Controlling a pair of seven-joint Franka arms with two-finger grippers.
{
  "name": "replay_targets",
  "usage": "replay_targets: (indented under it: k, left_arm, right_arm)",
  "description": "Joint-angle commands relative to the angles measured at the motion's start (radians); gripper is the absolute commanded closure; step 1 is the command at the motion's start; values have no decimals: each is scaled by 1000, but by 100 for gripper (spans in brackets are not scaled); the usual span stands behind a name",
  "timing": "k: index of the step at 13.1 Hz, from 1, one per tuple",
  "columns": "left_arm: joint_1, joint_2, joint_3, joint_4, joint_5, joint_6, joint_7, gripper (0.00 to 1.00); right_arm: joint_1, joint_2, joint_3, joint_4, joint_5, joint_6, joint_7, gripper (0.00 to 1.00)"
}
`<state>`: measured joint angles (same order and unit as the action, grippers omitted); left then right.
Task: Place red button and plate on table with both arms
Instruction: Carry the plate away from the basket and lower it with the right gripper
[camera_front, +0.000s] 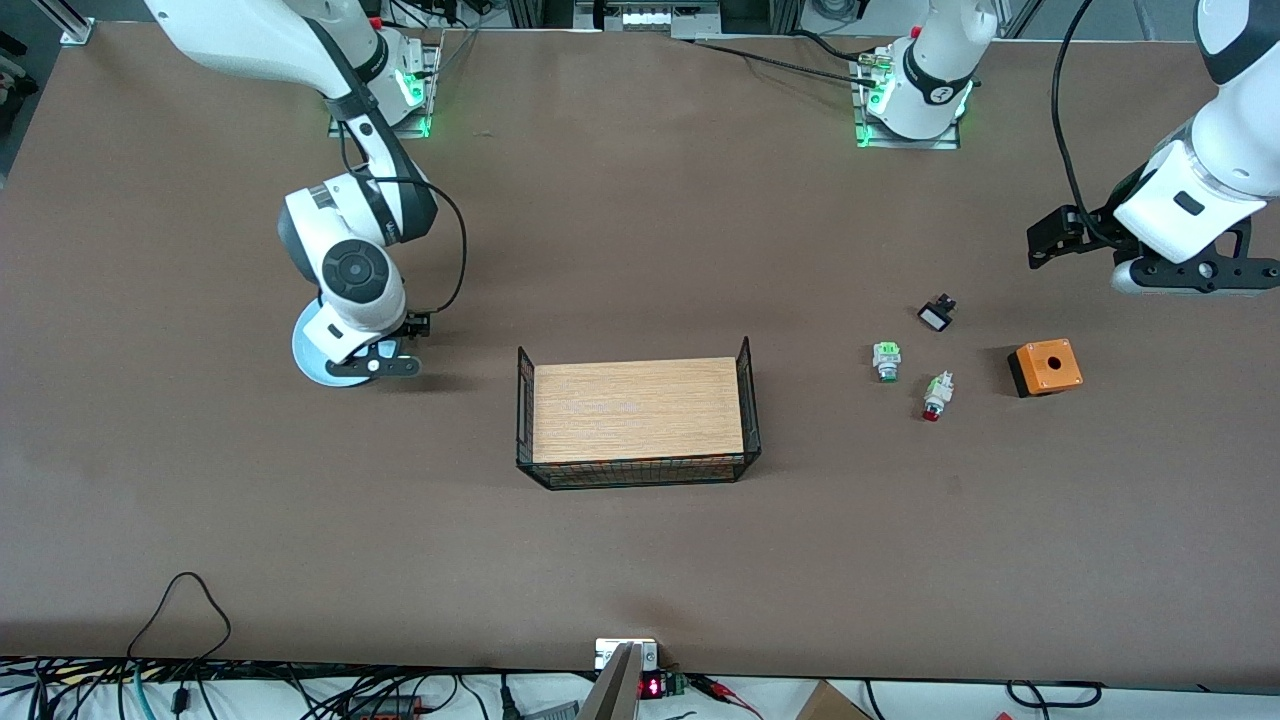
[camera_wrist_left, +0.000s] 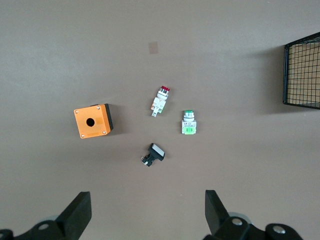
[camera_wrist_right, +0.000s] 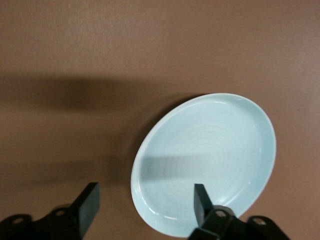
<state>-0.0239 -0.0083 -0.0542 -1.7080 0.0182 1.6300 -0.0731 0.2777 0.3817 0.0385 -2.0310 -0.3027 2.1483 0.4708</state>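
The table (camera_front: 640, 560) is a flat matte brown top. At its middle stands a light-wood board with black wire sides (camera_front: 637, 410). Toward the left arm's end from the board lie a green-capped button (camera_front: 886, 360), the red button (camera_front: 936, 396) (on its side), a small black switch (camera_front: 936, 314) and an orange box (camera_front: 1045, 367). Toward the right arm's end from the board lies the plate (camera_front: 308, 352), pale blue.

left gripper (camera_wrist_left: 145, 215) open, right gripper (camera_wrist_right: 145, 207) open
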Motion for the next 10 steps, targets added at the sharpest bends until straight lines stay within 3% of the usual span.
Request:
replay_targets:
  k: [1, 5, 7, 10]
  left_arm:
    - [-7, 4, 5, 19, -15, -15, -11, 0]
    - [-7, 4, 5, 21, -14, -15, -13, 0]
    - [-7, 4, 5, 21, -12, -15, -11, 0]
    - [-7, 5, 5, 24, -12, -15, -10, 0]
  right_arm:
    - [-12, 8, 4, 156, 144, -163, -108, 0]
    - [-81, -4, 4, 308, 295, -319, -248, 0]
    - [-121, -29, 4, 369, 309, -404, -323, 0]
    - [-159, -113, 1, 377, 309, -444, -396, 0]
